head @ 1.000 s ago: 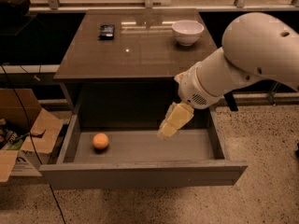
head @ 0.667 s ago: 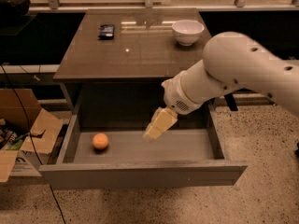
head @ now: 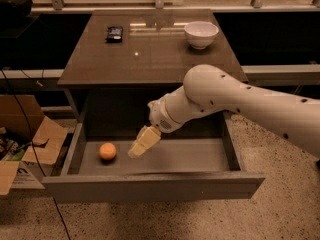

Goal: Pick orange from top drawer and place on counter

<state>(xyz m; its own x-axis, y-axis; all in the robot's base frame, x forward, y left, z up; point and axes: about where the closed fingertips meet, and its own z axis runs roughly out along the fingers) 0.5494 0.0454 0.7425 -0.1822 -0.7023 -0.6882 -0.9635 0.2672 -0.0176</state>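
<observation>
Orange (head: 107,151) in drawer (head: 150,186), 9 o'clock of gripper (head: 144,142); gripper empty, opening unclear. Likely light, firm, rolls; grip across middle.

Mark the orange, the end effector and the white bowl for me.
orange (head: 107,151): camera view, fruit's centre.
end effector (head: 136,150): camera view, tip, within the top drawer (head: 150,186), right of the orange.
white bowl (head: 201,39): camera view, outer wall.

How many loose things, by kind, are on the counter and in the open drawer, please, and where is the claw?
orange: 1, in the drawer
bowl: 1, on the counter
dark packet: 1, on the counter
Total: 3
The claw hangs inside the drawer, beside the orange and apart from it.
</observation>
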